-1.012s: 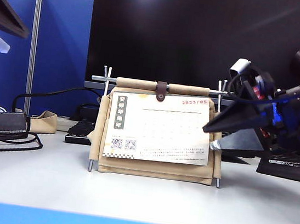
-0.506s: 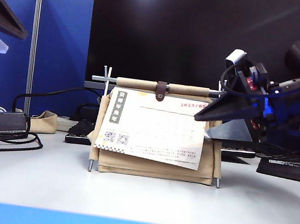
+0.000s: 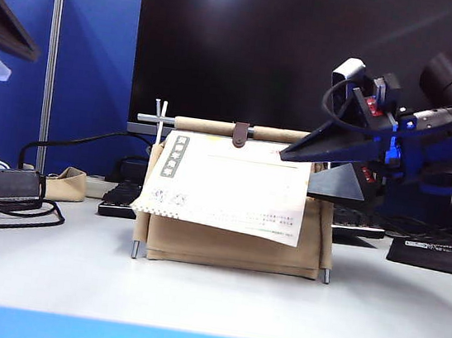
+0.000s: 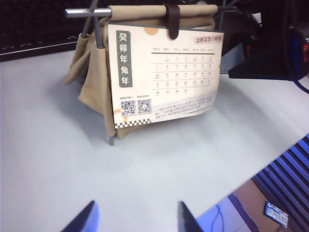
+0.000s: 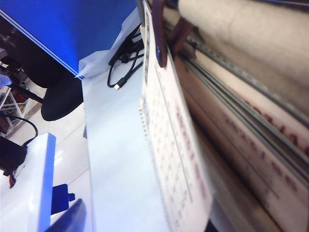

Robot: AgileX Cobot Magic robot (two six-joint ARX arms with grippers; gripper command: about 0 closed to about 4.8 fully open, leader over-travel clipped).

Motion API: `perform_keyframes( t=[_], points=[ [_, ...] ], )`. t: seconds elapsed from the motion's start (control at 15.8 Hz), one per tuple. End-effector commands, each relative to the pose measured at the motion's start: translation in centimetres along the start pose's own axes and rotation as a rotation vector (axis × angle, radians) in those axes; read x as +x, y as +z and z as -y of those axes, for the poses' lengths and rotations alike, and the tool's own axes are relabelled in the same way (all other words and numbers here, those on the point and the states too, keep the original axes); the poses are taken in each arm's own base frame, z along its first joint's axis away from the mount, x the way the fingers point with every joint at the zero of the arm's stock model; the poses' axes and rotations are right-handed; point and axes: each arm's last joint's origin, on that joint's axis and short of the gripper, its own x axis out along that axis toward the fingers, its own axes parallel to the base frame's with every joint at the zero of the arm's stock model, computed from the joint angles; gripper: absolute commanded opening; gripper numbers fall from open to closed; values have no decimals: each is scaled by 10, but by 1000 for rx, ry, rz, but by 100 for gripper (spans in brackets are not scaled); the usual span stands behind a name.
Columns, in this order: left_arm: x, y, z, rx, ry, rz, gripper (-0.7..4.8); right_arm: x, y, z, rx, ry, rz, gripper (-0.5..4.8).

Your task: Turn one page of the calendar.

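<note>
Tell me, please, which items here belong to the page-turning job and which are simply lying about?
Part of the job:
- calendar
- page, lifted outward
- right end effector, open at the page's edge
- left end effector, hanging back over the table

Lying about:
- monitor
- cables
- keyboard

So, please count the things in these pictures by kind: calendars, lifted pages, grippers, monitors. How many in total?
Calendar: 1
Lifted page: 1
Grippers: 2, left gripper, right gripper
Monitor: 1
Total: 5
</note>
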Motion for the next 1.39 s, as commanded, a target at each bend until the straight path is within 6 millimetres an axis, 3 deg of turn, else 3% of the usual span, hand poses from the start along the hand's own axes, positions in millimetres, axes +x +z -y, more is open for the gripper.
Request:
perform_keyframes(
  t=[0.06, 0.44, 0.7, 0.82, 1.07, 1.39],
  points=[
    [-1, 2, 1, 11, 1, 15, 220, 7, -2, -6, 25, 32, -30, 273],
    [0, 2, 0, 11, 2, 15, 220, 31, -10, -20, 11, 38, -103, 269],
    [-1, 2, 0, 10, 4, 15, 220, 38, -8, -18, -5, 7, -80, 270],
    [1, 2, -3, 0, 95, 18, 225, 38, -10, -14, 1, -75, -86, 270],
    [15, -3, -7, -19, 120, -69, 379, 39, -9, -11, -21, -151, -75, 270],
    [28, 7, -10, -32, 141, 11, 382, 38, -6, -9, -50, -185, -55, 270]
  ],
)
